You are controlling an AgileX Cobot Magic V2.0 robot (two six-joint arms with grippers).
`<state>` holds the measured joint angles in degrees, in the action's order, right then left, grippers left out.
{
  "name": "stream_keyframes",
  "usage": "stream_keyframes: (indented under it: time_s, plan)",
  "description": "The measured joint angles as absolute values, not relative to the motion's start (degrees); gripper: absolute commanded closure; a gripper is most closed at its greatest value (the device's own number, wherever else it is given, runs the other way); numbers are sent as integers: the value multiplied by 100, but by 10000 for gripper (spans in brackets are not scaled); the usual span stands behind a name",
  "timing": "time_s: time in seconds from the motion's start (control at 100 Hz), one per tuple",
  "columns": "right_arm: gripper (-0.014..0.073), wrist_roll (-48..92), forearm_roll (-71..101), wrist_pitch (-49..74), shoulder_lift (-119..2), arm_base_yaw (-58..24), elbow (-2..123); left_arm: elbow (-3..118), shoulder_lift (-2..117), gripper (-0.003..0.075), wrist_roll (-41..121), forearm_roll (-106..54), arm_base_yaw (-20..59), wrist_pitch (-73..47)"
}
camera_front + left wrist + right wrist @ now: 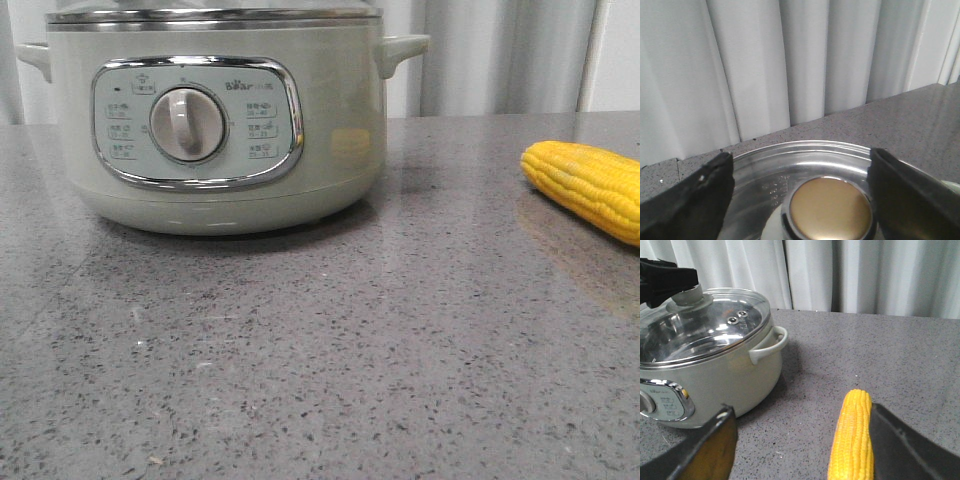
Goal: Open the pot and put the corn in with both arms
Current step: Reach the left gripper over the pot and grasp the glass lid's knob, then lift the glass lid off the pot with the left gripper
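Pot (215,120) sits lidded on the table (350,380), directly beneath the left gripper (800,195), whose jaws stand wide open either side of the lid knob (831,207) and grip nothing. Corn (852,440) lies just ahead of the right gripper (800,440), close to the inner face of one finger (910,445); those jaws are spread wide and empty too. My worry: closing off-centre on the smooth rounded knob could let the glass lid (705,325) slip or tilt and drop back. With the cob nearer one finger, closing may nudge it and roll it away. "Bear" reads on the panel (195,120); the smaller labels are too small to read
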<state>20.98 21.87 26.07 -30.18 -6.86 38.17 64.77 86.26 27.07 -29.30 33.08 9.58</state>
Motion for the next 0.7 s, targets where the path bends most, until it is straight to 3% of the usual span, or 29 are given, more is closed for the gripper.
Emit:
stream_keyframes:
  time_s: [0.54, 0.7]
  plan:
    - [135, 2098, 2178, 2758, -3018, -686, 3817, 6479, 8820, 232, 2677, -3205, 3492, 823]
    - [135, 2098, 2178, 2786, -3018, -686, 3817, 6479, 8820, 367, 2677, -3268, 3492, 823]
